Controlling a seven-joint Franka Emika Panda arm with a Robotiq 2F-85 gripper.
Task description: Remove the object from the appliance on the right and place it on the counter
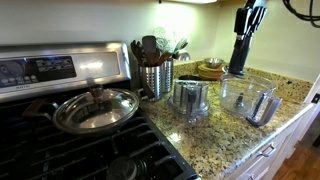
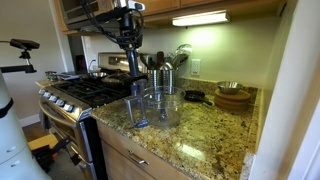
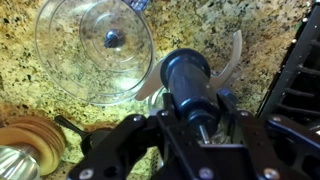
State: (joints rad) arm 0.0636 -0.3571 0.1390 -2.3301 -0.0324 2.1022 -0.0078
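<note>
Fingers [image 1: 246, 25] grasp a black blade spindle [image 1: 238, 56] above the granite bench [image 1: 215, 138]. Two clear bowls [image 1: 190, 98] stand below; a crock [image 1: 155, 80] holds utensils [image 1: 152, 47].

The counter [image 1: 215, 135] is speckled tan and brown, the bowl [image 3: 70, 60] clear, the blade shaft [image 3: 187, 75] black.

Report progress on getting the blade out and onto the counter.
Done: the blade is out of the bowl and held up in the air. In hand: the gripper is shut on the blade's black shaft. Left: lower it onto the counter and release.
</note>
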